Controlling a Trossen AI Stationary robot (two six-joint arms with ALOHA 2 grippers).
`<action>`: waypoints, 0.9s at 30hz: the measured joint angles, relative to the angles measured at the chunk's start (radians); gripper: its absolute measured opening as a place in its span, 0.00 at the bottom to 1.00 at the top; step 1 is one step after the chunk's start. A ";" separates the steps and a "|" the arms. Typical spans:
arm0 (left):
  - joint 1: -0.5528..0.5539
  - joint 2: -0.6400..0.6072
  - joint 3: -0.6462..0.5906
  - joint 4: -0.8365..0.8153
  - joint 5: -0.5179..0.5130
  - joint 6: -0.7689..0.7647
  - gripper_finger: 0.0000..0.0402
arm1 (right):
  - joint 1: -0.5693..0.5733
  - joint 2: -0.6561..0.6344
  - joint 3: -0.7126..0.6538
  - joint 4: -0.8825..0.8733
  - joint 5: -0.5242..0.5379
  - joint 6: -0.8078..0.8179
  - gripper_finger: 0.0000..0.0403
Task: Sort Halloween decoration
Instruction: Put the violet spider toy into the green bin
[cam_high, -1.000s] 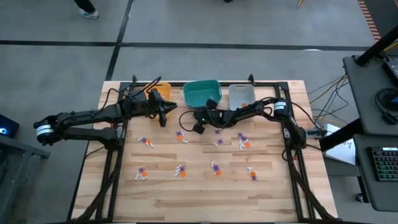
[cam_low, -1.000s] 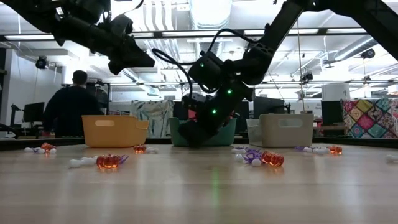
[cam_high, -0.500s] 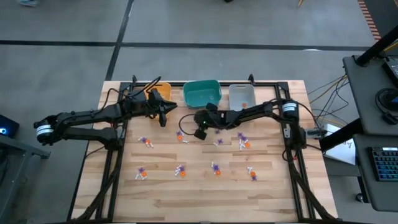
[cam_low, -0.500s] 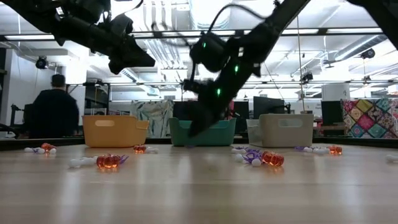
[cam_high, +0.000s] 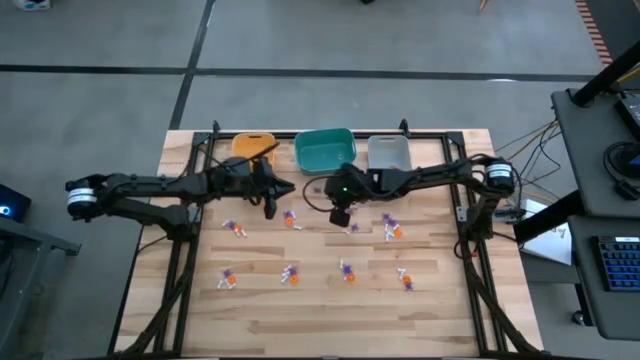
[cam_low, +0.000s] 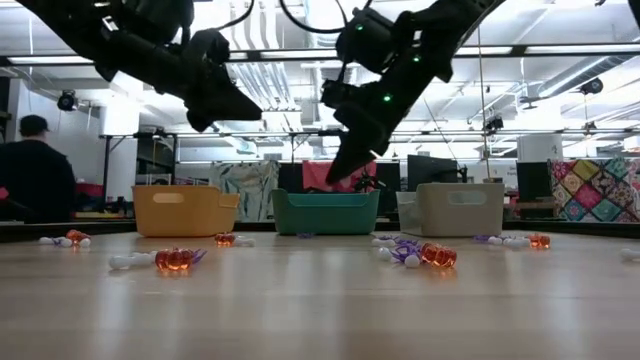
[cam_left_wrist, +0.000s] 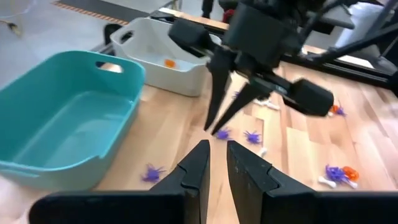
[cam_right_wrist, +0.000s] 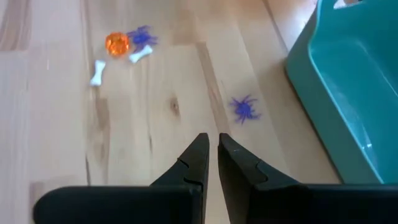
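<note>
The Halloween decoration is several tiny orange, purple and white trinkets (cam_high: 290, 218) scattered flat on the wooden table (cam_high: 260, 320); one purple spider (cam_right_wrist: 244, 109) lies beside the teal bin (cam_high: 325, 150). My right gripper (cam_high: 340, 215) hangs shut well above the table in front of the teal bin (cam_right_wrist: 348, 81), and I see nothing between its fingers. My left gripper (cam_high: 272, 203) hovers shut to its left, in front of the yellow bin (cam_high: 253, 146), pointing at the right gripper (cam_left_wrist: 217, 127). Both grippers are high off the wood in the low view, left (cam_low: 255, 112) and right (cam_low: 333, 178).
Yellow, teal and grey bins (cam_high: 388, 152) stand in a row along the far edge; the grey one holds an orange piece (cam_left_wrist: 169, 62). Black frame rails (cam_high: 180, 270) run down both table sides. A person (cam_low: 35, 180) stands in the room beyond.
My right gripper has risen from the table surface in front of the teal bin, tipped to a flatter angle and drifted a little toward the right edge, staying shut. My left gripper has moved slightly toward the right gripper.
</note>
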 joint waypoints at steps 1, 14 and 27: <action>-0.007 0.017 0.000 0.014 0.000 0.000 0.09 | -0.001 -0.009 -0.013 0.005 0.000 -0.002 0.06; -0.036 0.271 0.000 0.256 0.000 -0.034 0.09 | -0.052 -0.031 -0.216 0.329 -0.123 -0.055 0.06; -0.076 0.394 0.000 0.420 0.001 -0.027 0.09 | -0.065 -0.031 -0.205 0.374 -0.116 -0.161 0.07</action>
